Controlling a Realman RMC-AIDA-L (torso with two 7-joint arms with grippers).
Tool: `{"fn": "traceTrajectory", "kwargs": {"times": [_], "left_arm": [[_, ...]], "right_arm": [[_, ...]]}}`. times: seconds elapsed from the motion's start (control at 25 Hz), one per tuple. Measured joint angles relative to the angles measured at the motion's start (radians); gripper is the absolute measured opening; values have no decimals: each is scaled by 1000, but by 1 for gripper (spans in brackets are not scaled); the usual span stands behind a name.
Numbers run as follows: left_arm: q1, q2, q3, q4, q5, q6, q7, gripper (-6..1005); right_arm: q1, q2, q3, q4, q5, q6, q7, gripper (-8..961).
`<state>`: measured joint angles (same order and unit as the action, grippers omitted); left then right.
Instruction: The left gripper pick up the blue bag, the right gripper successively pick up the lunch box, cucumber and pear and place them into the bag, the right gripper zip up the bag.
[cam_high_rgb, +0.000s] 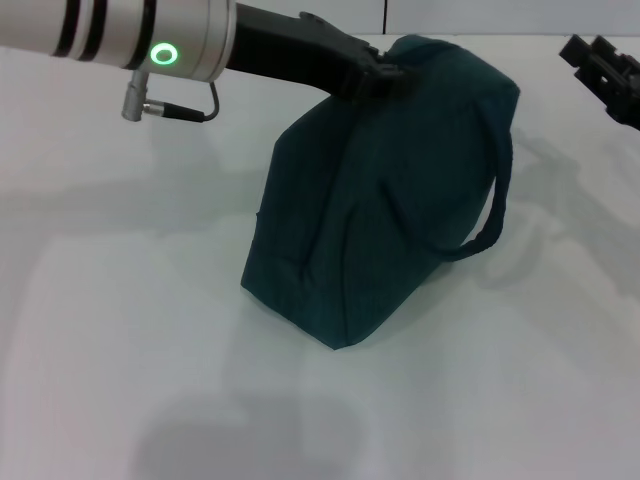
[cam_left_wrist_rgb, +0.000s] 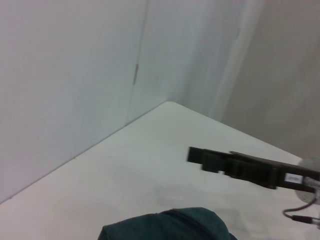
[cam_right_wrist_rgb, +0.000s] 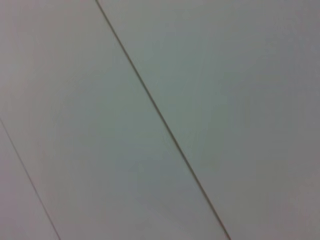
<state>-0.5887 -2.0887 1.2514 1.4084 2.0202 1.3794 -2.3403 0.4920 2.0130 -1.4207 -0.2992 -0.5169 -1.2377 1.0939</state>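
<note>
The blue bag (cam_high_rgb: 385, 200) stands in the middle of the white table in the head view, its top closed and leaning up to the right, with one loop handle (cam_high_rgb: 497, 200) hanging down its right side. My left gripper (cam_high_rgb: 383, 70) reaches in from the upper left and is shut on the bag's top edge. The bag's top also shows in the left wrist view (cam_left_wrist_rgb: 170, 227). My right gripper (cam_high_rgb: 590, 48) is open and empty at the far right, apart from the bag; it also shows in the left wrist view (cam_left_wrist_rgb: 200, 156). The lunch box, cucumber and pear are out of view.
The white table (cam_high_rgb: 120, 300) spreads around the bag. Its far edge meets a pale wall (cam_left_wrist_rgb: 75, 75) behind the bag. The right wrist view shows only a pale panelled surface (cam_right_wrist_rgb: 225, 75).
</note>
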Motion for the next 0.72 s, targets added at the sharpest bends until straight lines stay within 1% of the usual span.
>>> {"fn": "traceTrajectory", "kwargs": {"times": [0.12,0.2,0.32,0.4,0.48,0.6,0.64,0.72], "left_arm": [[0,0,-20,-24,-2,-10,3,112],[3,0,-28,-27,-8,-11,6,209],[25,2,-36,-22,-56,-12,36,354],[50,2,-56,-15,-108,-9,82,407],[81,2,-75,-12,-153,-7,129,459],[130,3,-109,-6,-185,9,186,539],[153,3,-119,-6,-194,27,216,565],[211,3,-141,-7,-229,68,288,641]], "right_arm": [[-17,-1,5,0,0,-12,-6,467],[-25,-3,10,0,0,-22,-11,527],[-37,-7,24,0,-5,-42,-15,617],[-46,-12,29,0,-5,-60,-21,677],[-64,-27,28,-13,-8,-92,-27,743],[-99,-59,26,-57,-47,-168,-29,849],[-114,-77,26,-88,-91,-209,-31,885],[-137,-106,28,-140,-187,-273,-35,885]]}}
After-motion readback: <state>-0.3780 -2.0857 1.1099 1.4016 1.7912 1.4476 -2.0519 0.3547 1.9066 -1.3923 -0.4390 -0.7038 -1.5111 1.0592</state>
